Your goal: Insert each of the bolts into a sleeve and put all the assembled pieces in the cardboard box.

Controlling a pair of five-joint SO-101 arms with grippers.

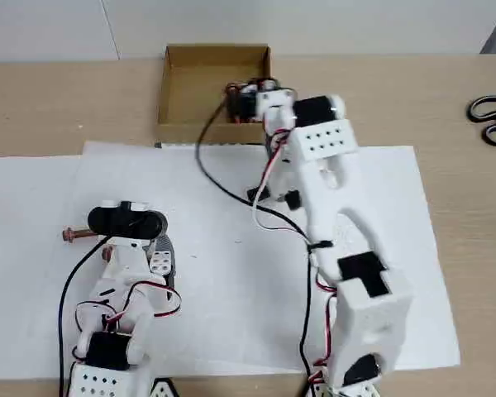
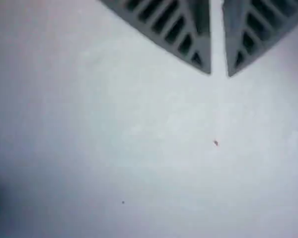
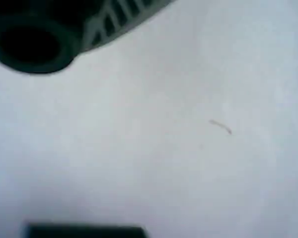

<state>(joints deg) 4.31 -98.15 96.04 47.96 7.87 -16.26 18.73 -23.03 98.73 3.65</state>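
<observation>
Bolt, copper-coloured, lies flat on the white paper, on the left arm's outer side and close by its black motor. It is apart from the left hand and that hand does not touch it. In the left wrist view we see this hand narrow: its two ribbed grey fingers stand almost together with only a thin slit between them, holding nothing, with bare paper beneath.

The right arm stretches across the paper to the box at the far side of the surface. In the high view we see the right hand over the box's near right corner, among a black motor and red wires. We cannot tell whether this hand is wide or narrow. In the right wrist view a dark tube shows with its open end toward the camera, close against a ribbed grey part of the hand; we cannot tell whether it is gripped. Scissors lie on the surface well off to the right.
</observation>
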